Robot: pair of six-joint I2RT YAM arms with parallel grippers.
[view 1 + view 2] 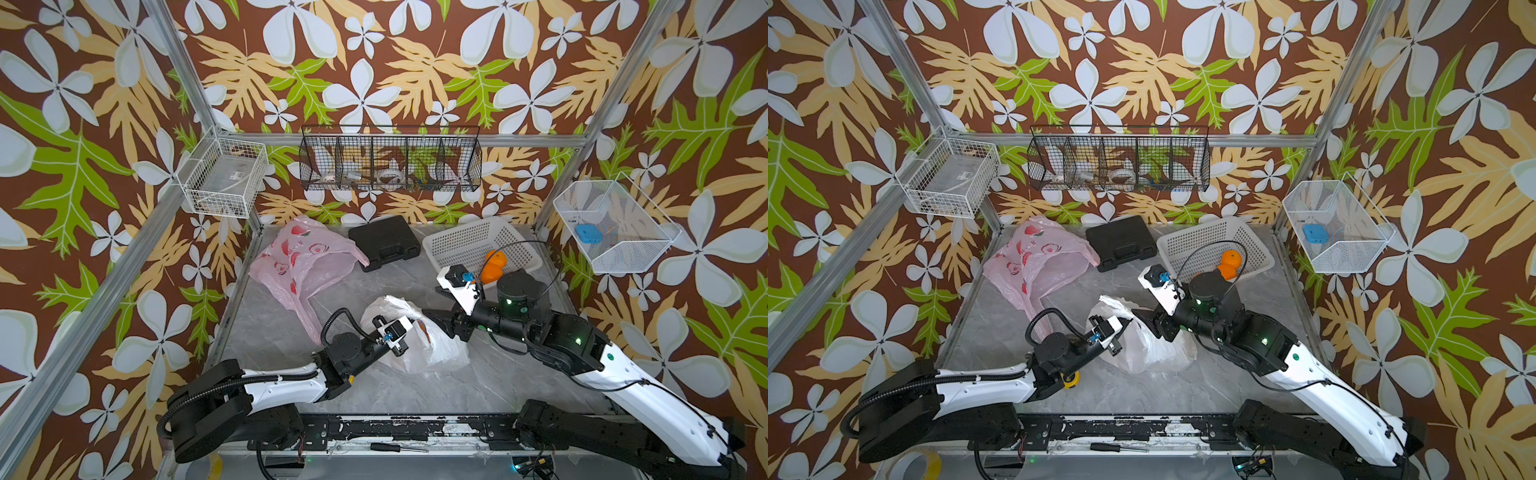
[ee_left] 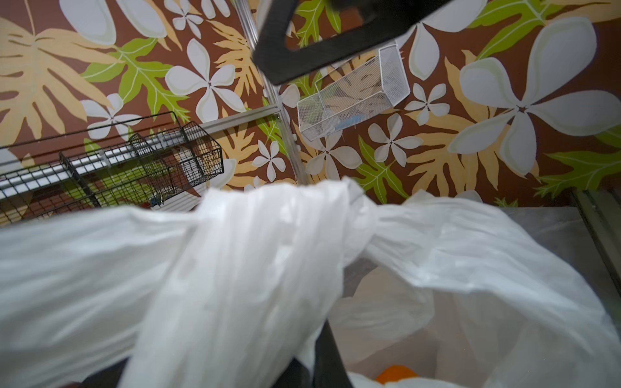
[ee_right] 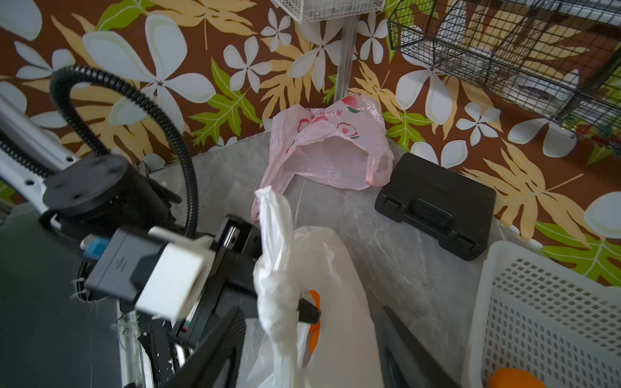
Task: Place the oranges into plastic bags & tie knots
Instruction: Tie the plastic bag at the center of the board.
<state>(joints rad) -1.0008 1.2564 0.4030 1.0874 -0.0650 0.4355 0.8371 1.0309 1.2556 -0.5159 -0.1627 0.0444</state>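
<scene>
The pink bag (image 1: 299, 266) lies slack at ten o'clock on the table (image 1: 374, 386). At centre, my left gripper (image 3: 302, 310) is clamped on the twisted handle strip of the white bag (image 1: 432, 353), which has an orange (image 2: 396, 373) inside. My right gripper (image 1: 441, 325) stands wide apart at the bag's three o'clock. More oranges (image 1: 494, 266) sit in the basket (image 1: 465, 241) at two o'clock.

My left gripper (image 1: 1128, 322) is clamped on the bunched top of the white plastic bag (image 1: 1154, 351). My right gripper (image 1: 1152, 325) hangs just beside it over the bag, jaws spread. Two oranges (image 1: 1231, 258) lie in the white perforated basket (image 1: 1200, 235) behind my right arm. Farther left lie the black case (image 1: 1121, 243) and the pink printed bag (image 1: 1034, 257).
</scene>
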